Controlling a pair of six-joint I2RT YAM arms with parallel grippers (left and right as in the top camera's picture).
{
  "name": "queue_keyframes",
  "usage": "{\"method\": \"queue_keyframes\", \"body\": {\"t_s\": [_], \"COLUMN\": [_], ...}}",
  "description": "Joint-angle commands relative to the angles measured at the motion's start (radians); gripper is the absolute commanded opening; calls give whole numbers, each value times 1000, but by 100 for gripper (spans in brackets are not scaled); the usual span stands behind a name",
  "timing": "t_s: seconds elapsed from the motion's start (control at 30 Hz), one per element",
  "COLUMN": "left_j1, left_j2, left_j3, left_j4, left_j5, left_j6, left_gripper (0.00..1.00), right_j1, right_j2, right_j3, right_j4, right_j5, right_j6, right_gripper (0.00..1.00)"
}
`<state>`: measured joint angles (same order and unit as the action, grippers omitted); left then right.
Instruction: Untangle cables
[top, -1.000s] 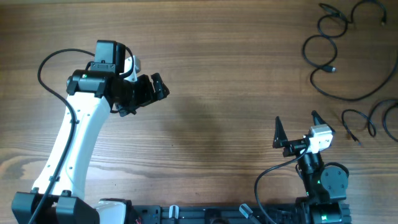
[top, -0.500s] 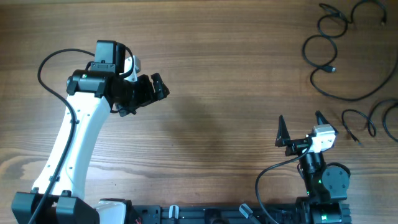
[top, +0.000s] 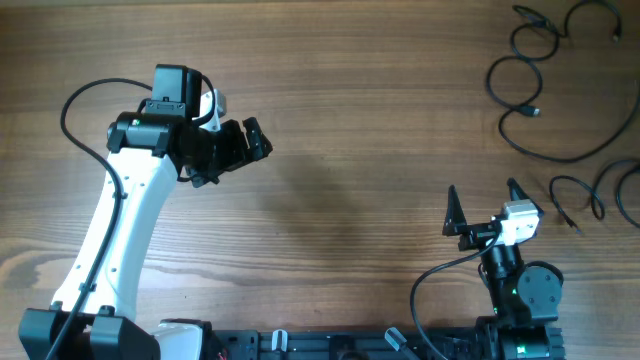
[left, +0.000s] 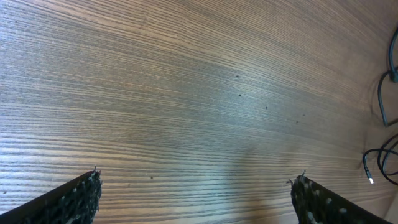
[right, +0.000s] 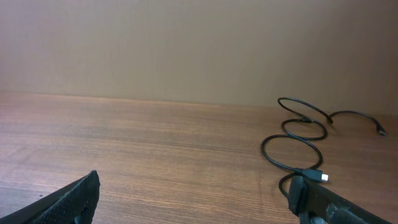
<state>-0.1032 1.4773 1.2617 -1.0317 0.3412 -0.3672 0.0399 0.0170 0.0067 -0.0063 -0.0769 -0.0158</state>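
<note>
Several thin black cables lie as loose loops at the table's far right: one long looping cable (top: 527, 92) at the top right, and smaller loops (top: 585, 193) at the right edge. The looping cable also shows in the right wrist view (right: 297, 145), with a plug end near the right finger. Cable ends show at the right edge of the left wrist view (left: 384, 155). My left gripper (top: 252, 140) is open and empty over bare wood at centre left. My right gripper (top: 482, 205) is open and empty, low near the front, left of the smaller loops.
The wooden table (top: 360, 120) fills the view. The arm bases and a black rail (top: 330, 345) line the front edge. A thicker black wire (top: 75, 105) arcs from the left arm, and another (top: 430, 285) from the right base.
My right gripper shifted slightly right a second ago, then stayed still. The left arm and the cables have not moved.
</note>
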Motion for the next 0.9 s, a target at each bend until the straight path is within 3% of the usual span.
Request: {"method": "queue_keyframes", "body": {"t_s": [0.0, 0.87], "left_j1": [5, 5], "left_j2": [-18, -24], "left_j3": [14, 14], "left_j4": [0, -34], "left_j5": [-2, -27], "left_j6": [20, 21], "left_gripper": [100, 100], "right_j1": [-4, -4], "right_j2": [-14, -13], "right_j3": [0, 0], "right_j4": [6, 6], "right_j5": [10, 10], "right_j6": [18, 19], "right_gripper": [100, 100]}}
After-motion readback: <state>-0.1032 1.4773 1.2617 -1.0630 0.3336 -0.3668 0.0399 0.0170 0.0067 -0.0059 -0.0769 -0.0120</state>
